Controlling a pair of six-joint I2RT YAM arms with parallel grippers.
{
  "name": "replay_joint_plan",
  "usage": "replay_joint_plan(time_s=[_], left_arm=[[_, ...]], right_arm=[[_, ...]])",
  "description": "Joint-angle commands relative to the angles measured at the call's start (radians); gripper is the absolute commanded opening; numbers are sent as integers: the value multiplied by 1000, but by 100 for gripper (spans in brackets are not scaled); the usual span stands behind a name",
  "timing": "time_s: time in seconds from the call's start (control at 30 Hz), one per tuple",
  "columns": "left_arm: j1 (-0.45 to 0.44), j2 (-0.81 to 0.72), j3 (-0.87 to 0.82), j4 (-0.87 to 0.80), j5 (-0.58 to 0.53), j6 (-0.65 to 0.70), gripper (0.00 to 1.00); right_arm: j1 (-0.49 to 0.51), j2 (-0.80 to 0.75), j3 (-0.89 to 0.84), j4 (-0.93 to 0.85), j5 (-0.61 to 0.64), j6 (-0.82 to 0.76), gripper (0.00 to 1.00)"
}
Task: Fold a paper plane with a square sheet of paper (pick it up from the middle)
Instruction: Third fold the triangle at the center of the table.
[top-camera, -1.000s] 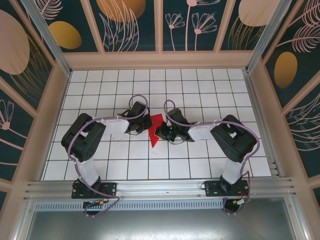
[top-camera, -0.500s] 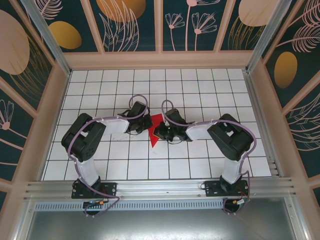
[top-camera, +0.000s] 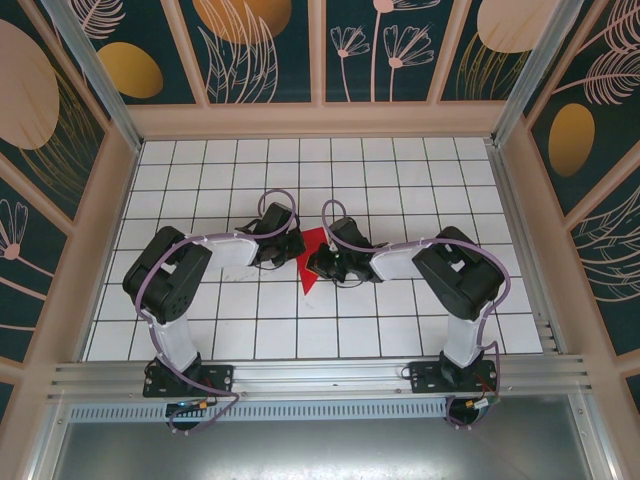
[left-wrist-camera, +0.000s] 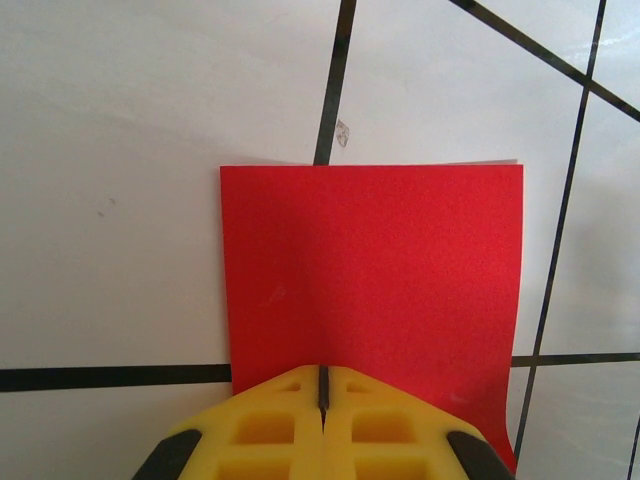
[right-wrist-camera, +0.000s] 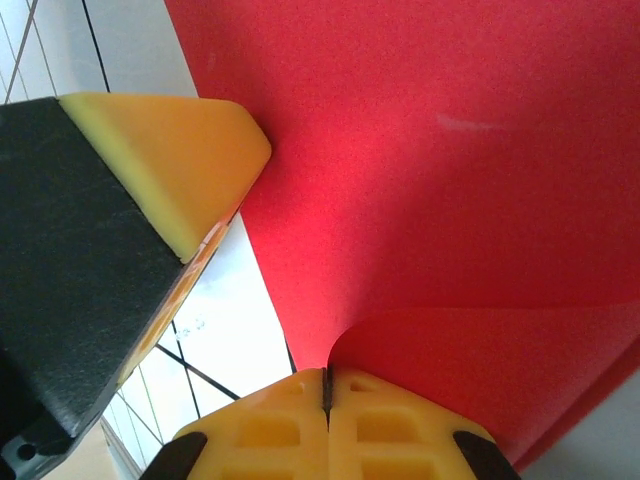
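The square sheet of paper (top-camera: 308, 274) is bright red and lies at mid-table between both grippers. In the left wrist view the paper (left-wrist-camera: 370, 260) lies flat on the white tiles. My left gripper (left-wrist-camera: 323, 370) is shut, its yellow tips resting on the sheet's near part. In the right wrist view a flap of the paper (right-wrist-camera: 420, 150) curls up from the lower right into my right gripper (right-wrist-camera: 325, 373), which is shut on that edge. The left gripper's finger (right-wrist-camera: 190, 170) sits at the sheet's left edge there. From above, the left gripper (top-camera: 296, 247) and right gripper (top-camera: 318, 265) nearly meet.
The white grid-tiled table (top-camera: 300, 180) is boxed in by pale walls with dark floral panels (top-camera: 260, 50). An aluminium rail (top-camera: 320, 375) runs along the near edge by the arm bases. Purple cables loop over both wrists.
The right arm has crept slightly to the left toward the left gripper. The left arm and the paper look unmoved.
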Motion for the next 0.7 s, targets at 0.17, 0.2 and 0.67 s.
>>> replay_joint_plan(time_s=[0.17, 0.2, 0.67], left_arm=[[-1, 33, -2, -30, 14, 19, 2], [-1, 33, -3, -29, 16, 19, 3], [-1, 30, -9, -23, 21, 16, 3]], right_arm=[[8, 15, 22, -19, 18, -13, 1], [10, 14, 24, -22, 16, -18, 1], [13, 28, 34, -24, 6, -60, 1]])
